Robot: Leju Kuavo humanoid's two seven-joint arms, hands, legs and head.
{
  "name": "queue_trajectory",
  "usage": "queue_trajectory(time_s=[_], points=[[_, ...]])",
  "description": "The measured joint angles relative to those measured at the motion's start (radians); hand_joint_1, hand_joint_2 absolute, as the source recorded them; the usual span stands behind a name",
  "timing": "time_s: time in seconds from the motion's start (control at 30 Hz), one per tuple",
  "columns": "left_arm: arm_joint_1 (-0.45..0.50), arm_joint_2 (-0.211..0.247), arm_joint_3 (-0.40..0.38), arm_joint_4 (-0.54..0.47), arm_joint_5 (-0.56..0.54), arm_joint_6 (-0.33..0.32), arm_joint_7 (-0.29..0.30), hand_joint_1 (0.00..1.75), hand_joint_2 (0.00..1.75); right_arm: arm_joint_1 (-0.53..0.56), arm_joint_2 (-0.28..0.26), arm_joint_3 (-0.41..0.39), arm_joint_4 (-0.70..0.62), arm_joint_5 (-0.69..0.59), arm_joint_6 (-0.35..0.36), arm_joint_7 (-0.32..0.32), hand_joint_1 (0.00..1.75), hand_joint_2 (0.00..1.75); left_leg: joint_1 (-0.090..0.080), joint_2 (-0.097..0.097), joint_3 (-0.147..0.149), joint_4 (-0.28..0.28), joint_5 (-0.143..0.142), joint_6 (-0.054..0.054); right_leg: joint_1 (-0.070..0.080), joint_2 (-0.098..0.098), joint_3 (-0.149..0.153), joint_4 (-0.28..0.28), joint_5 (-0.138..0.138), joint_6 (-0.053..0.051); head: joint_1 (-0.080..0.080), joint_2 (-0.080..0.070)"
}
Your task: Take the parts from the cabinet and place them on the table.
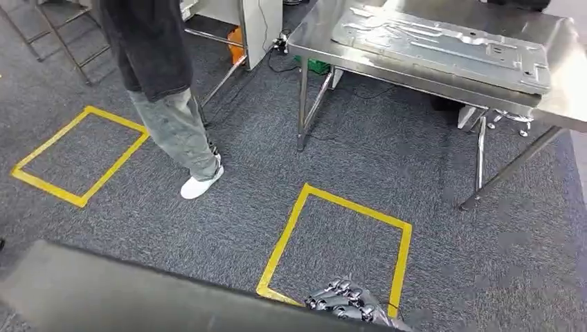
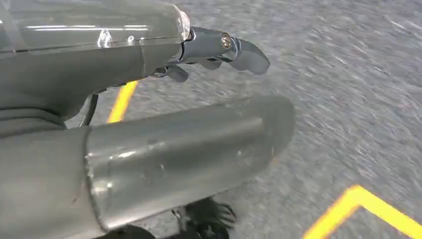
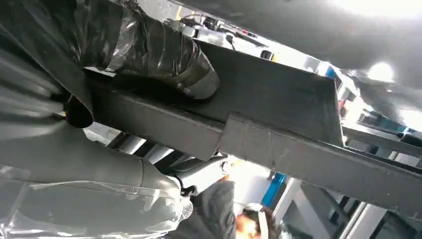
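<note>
The right hand [image 3: 149, 64] grips a long dark part [image 3: 259, 129], thumb over its top face. The left hand [image 2: 219, 50] hangs loosely curled, holding nothing. The desk [image 1: 332, 52] stands ahead and right, beyond the yellow floor square [image 1: 336, 249]; the part's long axis crosses the robot's front.

Even, bright indoor light falls on the carpet [image 1: 208, 228], and the steel table [image 1: 554, 90] throws glare. The left wrist view is motion-blurred; the right wrist view is dim, with blown-out backlight.
</note>
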Motion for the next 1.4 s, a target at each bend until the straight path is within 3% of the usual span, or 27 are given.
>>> queue_trajectory(time_s=[0.07,0.1,0.13,0.17,0.23,0.27,0.3,0.37,0.4,0.43,0.47,0.57,0.6,0.67,0.73,0.77,0.8,0.83,0.9,0.93,0.97,1.1,1.17,1.27,1.3,1.33,1.4], points=[[-0.003,-0.001,0.0,0.0,0.013,-0.035,-0.007,0.0,0.0,0.006,0.0,-0.006,0.0,-0.005,0.021,-0.001,1.75,1.75,-0.002,0.019,0.01,-0.009,0.0,-0.011,0.0,0.019,-0.003,-0.004,0.002,-0.007,0.0,0.0],[-0.003,-0.002,0.0,0.0,0.02,-0.045,-0.011,0.0,0.0,0.007,0.0,-0.008,0.0,-0.008,0.03,0.0,1.75,1.75,0.001,0.012,0.01,-0.003,-0.011,-0.018,-0.015,0.028,0.009,-0.019,0.01,-0.017,0.0,0.0],[-0.003,-0.003,0.0,0.0,0.021,-0.047,-0.013,0.0,0.0,0.005,0.0,-0.011,0.0,-0.013,0.037,0.001,1.75,1.75,0.003,-0.026,-0.001,0.029,-0.034,-0.02,-0.013,0.034,0.01,-0.023,0.012,-0.023,0.0,0.0],[-0.003,-0.004,0.0,0.0,0.021,-0.049,-0.013,0.0,0.0,0.003,0.0,-0.014,0.0,-0.019,0.042,0.003,1.75,1.75,0.004,-0.049,-0.032,0.093,-0.072,-0.02,-0.012,0.039,0.009,-0.023,0.013,-0.027,-0.001,0.0],[0.002,-0.005,0.0,0.0,0.023,-0.044,-0.013,0.0,0.0,0.003,0.0,-0.02,0.002,-0.023,0.053,0.01,1.75,1.75,0.005,-0.067,-0.115,0.261,-0.146,-0.024,-0.009,0.057,0.007,-0.021,0.012,-0.031,0.0,0.0],[0.005,-0.006,0.0,0.0,0.024,-0.041,-0.011,0.0,0.0,0.003,0.0,-0.022,0.004,-0.025,0.056,0.01,1.75,1.75,0.005,-0.068,-0.146,0.318,-0.156,-0.025,-0.008,0.068,0.007,-0.019,0.011,-0.031,-0.001,0.0],[0.006,-0.006,0.0,0.0,0.028,-0.04,-0.011,0.0,0.0,0.003,0.0,-0.023,0.006,-0.027,0.057,0.01,1.75,1.75,0.005,-0.068,-0.154,0.322,-0.138,-0.024,-0.007,0.078,0.008,-0.018,0.011,-0.031,0.0,0.0],[0.005,-0.006,0.0,0.0,0.034,-0.041,-0.011,0.0,0.0,0.003,0.0,-0.027,0.008,-0.031,0.063,0.01,1.75,1.75,0.005,-0.074,-0.106,0.197,-0.045,-0.018,-0.007,0.098,0.01,-0.011,0.007,-0.028,-0.001,0.0],[0.005,-0.006,0.0,0.0,0.034,-0.043,-0.012,0.0,0.0,0.002,0.0,-0.03,0.008,-0.032,0.069,0.01,1.75,1.75,0.005,-0.09,-0.066,0.105,0.003,-0.013,-0.007,0.107,0.011,-0.008,0.004,-0.026,0.0,0.0],[0.006,-0.005,0.001,0.0,0.035,-0.045,-0.015,0.0,0.0,0.003,0.0,-0.033,0.008,-0.033,0.073,0.01,1.75,1.75,0.005,-0.136,-0.039,0.033,0.023,-0.004,-0.01,0.113,0.009,-0.005,0.002,-0.023,0.0,0.0],[0.007,-0.005,0.001,0.0,0.036,-0.047,-0.015,0.0,0.0,0.002,0.0,-0.036,0.008,-0.033,0.073,0.011,1.75,1.75,0.005,-0.149,-0.031,0.008,0.014,-0.001,-0.004,0.123,0.002,0.004,-0.001,-0.015,0.0,0.0],[0.004,-0.006,0.001,0.0,0.037,-0.052,-0.016,0.0,0.0,0.005,0.0,-0.042,0.008,-0.034,0.073,0.011,1.75,1.75,-0.003,-0.126,-0.029,0.013,0.016,0.009,-0.014,0.149,-0.006,-0.002,0.007,0.004,0.0,0.0],[0.002,-0.01,0.001,0.0,0.037,-0.052,-0.016,0.0,0.0,0.004,0.0,-0.044,0.007,-0.034,0.073,0.011,1.75,1.75,0.011,-0.115,-0.025,0.0,0.024,0.018,-0.008,0.151,-0.006,0.001,0.004,0.009,-0.001,0.0],[0.001,-0.011,0.001,0.0,0.037,-0.052,-0.016,0.0,0.0,0.002,0.0,-0.047,0.007,-0.034,0.073,0.011,1.75,1.75,0.009,-0.092,-0.022,-0.004,0.025,0.03,-0.01,0.074,-0.039,0.074,-0.048,0.019,0.0,0.0],[0.005,-0.011,0.001,0.0,0.036,-0.052,-0.018,0.0,0.0,0.005,0.0,-0.05,0.008,-0.034,0.073,0.011,1.75,1.75,0.006,-0.069,-0.024,-0.003,0.023,0.032,-0.017,0.057,-0.122,0.238,-0.128,0.032,0.0,0.0],[0.006,-0.011,0.001,0.0,0.036,-0.052,-0.019,0.0,0.0,0.008,-0.001,-0.052,0.008,-0.036,0.073,0.011,1.75,1.75,0.006,-0.057,-0.024,-0.003,0.022,0.032,-0.02,0.057,-0.152,0.295,-0.142,0.037,0.0,0.0],[0.006,-0.011,0.001,0.0,0.036,-0.052,-0.021,0.0,0.0,0.013,-0.001,-0.054,0.008,-0.036,0.073,0.01,1.75,1.75,0.006,-0.048,-0.023,-0.003,0.02,0.031,-0.022,0.056,-0.16,0.308,-0.132,0.04,0.0,0.0],[0.005,-0.011,0.001,0.0,0.035,-0.052,-0.022,0.0,0.0,0.019,-0.001,-0.057,0.008,-0.036,0.073,0.01,1.75,1.75,0.006,-0.039,-0.02,-0.002,0.018,0.029,-0.025,0.053,-0.145,0.273,-0.101,0.042,0.0,0.0],[0.004,-0.012,0.001,0.0,0.034,-0.052,-0.023,0.0,0.0,0.026,-0.001,-0.06,0.007,-0.036,0.073,0.008,1.75,1.75,0.006,-0.024,-0.01,-0.002,0.011,0.022,-0.026,0.035,-0.053,0.097,-0.008,0.037,0.0,0.0],[0.004,-0.012,0.001,0.0,0.033,-0.052,-0.023,0.0,0.0,0.027,0.0,-0.061,0.007,-0.036,0.073,0.007,1.75,1.75,0.005,-0.017,-0.004,-0.003,0.007,0.017,-0.022,0.002,-0.007,0.011,0.018,0.028,0.0,0.0],[0.004,-0.012,0.001,0.0,0.033,-0.052,-0.023,0.0,0.0,0.027,0.0,-0.063,0.007,-0.036,0.073,0.007,1.75,1.75,-0.002,-0.011,-0.002,0.0,0.003,0.009,-0.01,-0.007,-0.003,-0.001,0.006,0.022,0.0,0.0],[-0.001,-0.013,0.001,0.0,0.033,-0.053,-0.021,0.0,0.0,0.036,-0.001,-0.067,0.002,-0.036,0.074,0.002,1.75,1.75,-0.003,0.017,0.014,-0.011,-0.003,-0.013,-0.011,0.031,-0.002,-0.012,0.013,-0.004,0.0,0.0],[-0.003,-0.013,0.001,0.0,0.033,-0.054,-0.021,0.0,0.0,0.036,0.0,-0.067,-0.001,-0.036,0.077,0.001,1.75,1.75,0.005,-0.039,-0.009,0.047,-0.048,-0.017,-0.018,0.04,0.005,-0.023,0.018,-0.016,0.0,0.0],[0.003,-0.012,0.001,0.0,0.034,-0.055,-0.021,0.0,0.0,0.039,0.0,-0.068,-0.002,-0.036,0.087,-0.001,1.75,1.75,0.006,-0.068,-0.127,0.287,-0.155,-0.021,-0.014,0.064,0.003,-0.021,0.017,-0.023,0.0,0.0],[0.006,-0.012,0.001,0.0,0.034,-0.058,-0.02,0.0,0.0,0.04,0.0,-0.068,-0.002,-0.036,0.088,-0.002,1.75,1.75,0.006,-0.068,-0.147,0.319,-0.15,-0.021,-0.013,0.074,0.003,-0.018,0.016,-0.025,0.0,0.0],[0.007,-0.012,0.001,0.0,0.034,-0.059,-0.019,0.0,0.0,0.04,0.0,-0.068,-0.002,-0.036,0.09,-0.004,1.75,1.75,0.006,-0.068,-0.142,0.299,-0.122,-0.02,-0.013,0.083,0.004,-0.015,0.015,-0.025,0.0,0.0],[0.007,-0.012,0.001,0.0,0.041,-0.063,-0.012,0.0,0.0,0.04,0.0,-0.068,-0.002,-0.036,0.09,-0.006,1.75,1.75,0.006,-0.074,-0.081,0.147,-0.023,-0.014,-0.013,0.097,0.006,-0.008,0.008,-0.023,0.0,0.0]])
